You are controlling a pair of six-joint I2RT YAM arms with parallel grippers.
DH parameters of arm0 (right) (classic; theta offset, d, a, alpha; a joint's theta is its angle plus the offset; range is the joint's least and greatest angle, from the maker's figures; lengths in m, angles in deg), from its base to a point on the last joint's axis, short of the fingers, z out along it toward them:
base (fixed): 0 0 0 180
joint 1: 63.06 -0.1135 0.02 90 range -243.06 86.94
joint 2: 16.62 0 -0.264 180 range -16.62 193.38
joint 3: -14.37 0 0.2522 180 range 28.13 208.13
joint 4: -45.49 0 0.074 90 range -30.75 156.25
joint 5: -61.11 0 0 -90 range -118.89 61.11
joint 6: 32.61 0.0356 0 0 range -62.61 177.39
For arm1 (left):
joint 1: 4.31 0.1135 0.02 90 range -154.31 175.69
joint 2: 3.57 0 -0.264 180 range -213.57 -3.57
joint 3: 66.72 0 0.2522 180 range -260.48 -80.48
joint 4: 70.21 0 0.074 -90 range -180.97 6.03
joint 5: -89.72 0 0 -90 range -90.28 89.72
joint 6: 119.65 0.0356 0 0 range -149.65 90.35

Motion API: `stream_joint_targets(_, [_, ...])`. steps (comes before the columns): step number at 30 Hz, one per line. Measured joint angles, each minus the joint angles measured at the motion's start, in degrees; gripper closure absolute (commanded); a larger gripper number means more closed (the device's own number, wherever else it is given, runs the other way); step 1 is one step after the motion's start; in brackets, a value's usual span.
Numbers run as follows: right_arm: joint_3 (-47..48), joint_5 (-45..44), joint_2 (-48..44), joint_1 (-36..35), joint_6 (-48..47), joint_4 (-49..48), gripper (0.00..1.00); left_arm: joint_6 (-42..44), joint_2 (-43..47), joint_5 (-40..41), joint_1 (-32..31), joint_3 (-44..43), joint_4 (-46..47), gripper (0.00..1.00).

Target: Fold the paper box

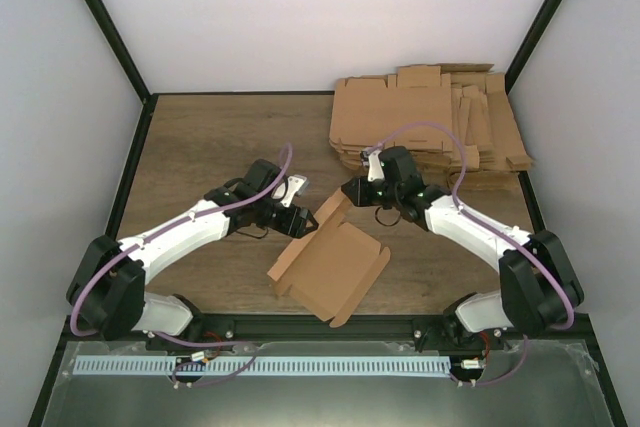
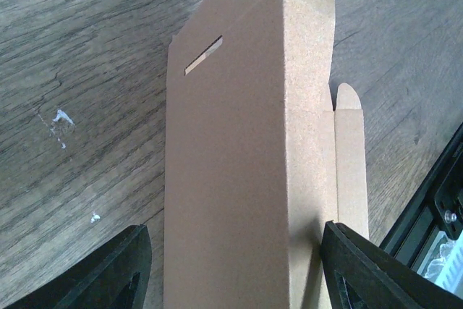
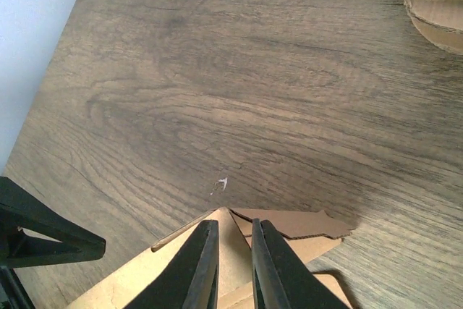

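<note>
Paper box point(image 1: 335, 272), a single brown cardboard piece partly opened out, lies on the wooden worktop point(image 1: 220, 137) near its front edge, between the two arms and turned at a slant to that edge. Its far flap is raised toward the arms, while the broad panel with side tabs lies flat nearer the bases. The left tool point(image 1: 300, 219) is at the box's upper left edge. In the left wrist view its fingers point(image 2: 123, 269) stand spread wide, one on each side of a long cardboard panel with a narrow slot; a strip of wood shows between the left finger and the panel's edge. The right tool point(image 1: 352, 190) sits at the top corner of the raised flap. In the right wrist view its fingers point(image 3: 202, 265) are pressed nearly together, open over the flap's pointed upper edge, with a thin line of cardboard visible between them. A pile of flat cardboard blanks point(image 1: 430, 117) rests at the far right corner of the worktop, well apart from the box.
</note>
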Motion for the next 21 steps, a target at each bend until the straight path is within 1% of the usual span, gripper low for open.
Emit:
stream_joint_targets(7, [1.5, 1.2, 1.2, 0.1, -1.5, 1.7, 0.88, -0.2, 0.3, -0.1, 0.0, 0.0, 0.0, 0.33])
stream_joint_targets(13, [2.7, 2.3, 2.8, 0.2, -2.4, 3.1, 0.88, -0.3, 0.6, -0.7, 0.0, 0.4, 0.3, 0.32])
stream_joint_targets(21, [2.7, 4.1, 3.2, 0.2, -3.2, 7.8, 0.88, -0.3, 1.1, -1.4, -0.1, 1.2, 1.4, 0.33])
